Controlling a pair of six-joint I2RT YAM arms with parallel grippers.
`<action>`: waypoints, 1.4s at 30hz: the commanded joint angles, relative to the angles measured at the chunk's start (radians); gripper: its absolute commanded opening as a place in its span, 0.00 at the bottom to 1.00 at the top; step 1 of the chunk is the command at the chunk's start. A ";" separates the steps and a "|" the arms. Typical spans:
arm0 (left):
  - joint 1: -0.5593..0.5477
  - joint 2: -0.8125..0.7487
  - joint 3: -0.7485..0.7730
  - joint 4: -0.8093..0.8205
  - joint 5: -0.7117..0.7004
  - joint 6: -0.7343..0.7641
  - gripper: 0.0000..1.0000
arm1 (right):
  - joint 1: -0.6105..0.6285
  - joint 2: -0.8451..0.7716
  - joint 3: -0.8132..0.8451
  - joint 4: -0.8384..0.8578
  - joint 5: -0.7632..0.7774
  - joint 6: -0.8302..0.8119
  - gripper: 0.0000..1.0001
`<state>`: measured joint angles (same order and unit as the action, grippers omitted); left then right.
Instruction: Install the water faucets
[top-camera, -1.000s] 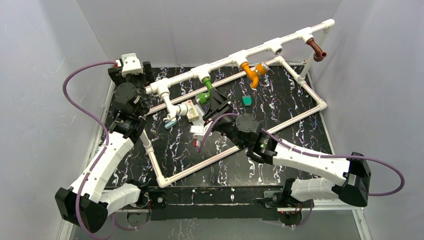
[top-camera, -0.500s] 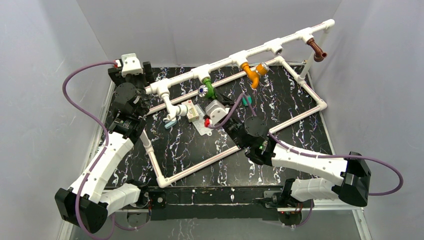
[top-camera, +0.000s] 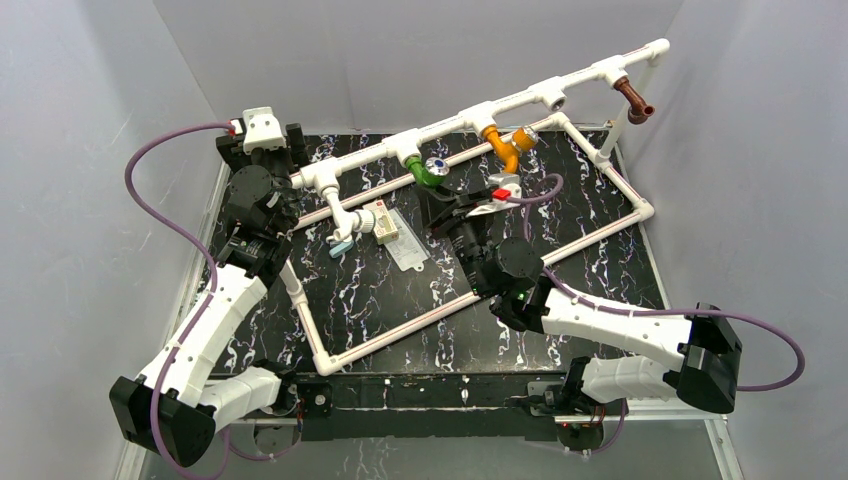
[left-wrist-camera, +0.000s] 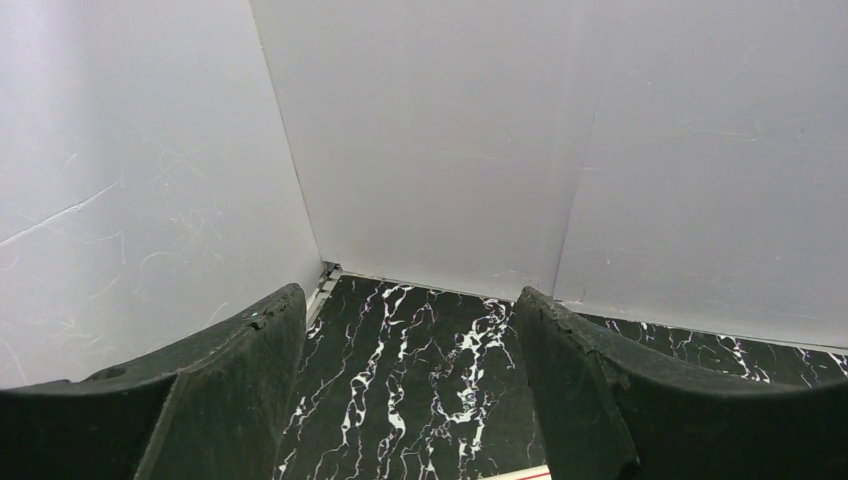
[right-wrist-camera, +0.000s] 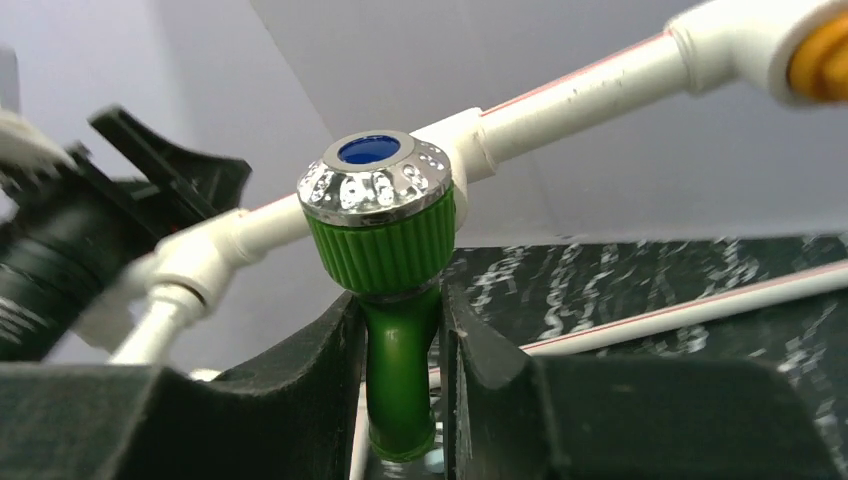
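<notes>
At the second tee socket (top-camera: 405, 147) from the left end of the raised white pipe (top-camera: 575, 80), the green faucet (right-wrist-camera: 385, 250) sits with its inlet end toward the socket. In the right wrist view its chrome-rimmed knob, blue cap uppermost, stands directly in front of the tee and level with the pipe. Neither view shows whether the thread is fully seated.

The right gripper (right-wrist-camera: 400, 335) is closed on the green stem just below the knob, one finger on each side, both touching it. The knob stands clear above the fingertips, and the lower end of the body shows deep between the fingers. Holding the narrow stem rather than the knob is judged to let the wrist turn the whole body about the socket axis without operating the valve. The step in hand is judged to be threading this faucet into its tee.

Along the pipe, the orange faucet (top-camera: 505, 147) hangs from the next tee to the right. The brown faucet (top-camera: 634, 100) hangs at the far right end, and the white faucet (top-camera: 345, 215) hangs from the leftmost tee. One tee (top-camera: 553, 95) between orange and brown shows an empty socket.

The left gripper (left-wrist-camera: 408, 300) stands wide and holds nothing. It faces the back left corner of the table (left-wrist-camera: 420, 390), a placement judged to leave the working area to the right arm.
</notes>
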<state>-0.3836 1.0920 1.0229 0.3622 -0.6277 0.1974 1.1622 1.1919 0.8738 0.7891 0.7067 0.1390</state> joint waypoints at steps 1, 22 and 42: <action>-0.036 0.134 -0.147 -0.430 0.077 -0.021 0.74 | 0.031 -0.029 0.004 0.081 0.067 0.499 0.01; -0.035 0.129 -0.150 -0.428 0.072 -0.018 0.74 | 0.027 -0.069 -0.013 -0.148 0.123 1.482 0.01; -0.035 0.132 -0.149 -0.430 0.071 -0.016 0.74 | 0.027 -0.153 -0.049 -0.234 0.062 1.382 0.61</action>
<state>-0.3840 1.0927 1.0229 0.3637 -0.6277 0.2012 1.1862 1.0748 0.8337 0.5259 0.8074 1.5417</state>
